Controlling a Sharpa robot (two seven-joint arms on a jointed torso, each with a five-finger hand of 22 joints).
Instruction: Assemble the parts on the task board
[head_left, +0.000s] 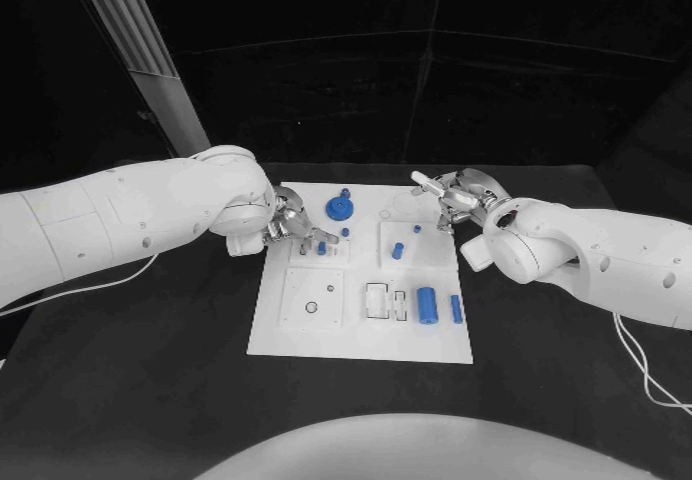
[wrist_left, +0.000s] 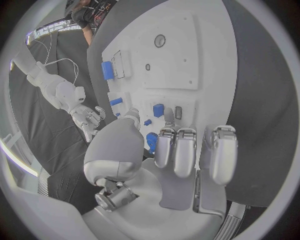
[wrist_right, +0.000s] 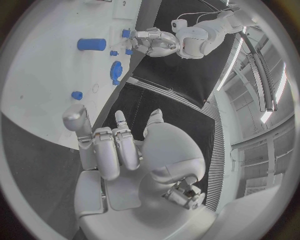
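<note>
The white task board (head_left: 361, 330) lies in the middle of the table. My left hand (head_left: 286, 228) hovers over its far left part, fingers down among small blue pegs (head_left: 319, 243). In the left wrist view a blue peg (wrist_left: 152, 141) sits between the thumb and fingers (wrist_left: 176, 150); contact is unclear. My right hand (head_left: 456, 198) is at the board's far right edge, its fingers (wrist_right: 115, 147) apart and empty. A blue gear (head_left: 339, 208) stands at the far middle. A blue cylinder (head_left: 427, 302) and a thin blue bar (head_left: 456, 308) lie near the right edge.
A square white plate with a round hole (head_left: 313, 298) and a block with upright slots (head_left: 384, 301) sit on the board's near half. A slanted metal post (head_left: 159, 80) rises behind the table's far left. Bare black table (head_left: 144, 380) surrounds the board.
</note>
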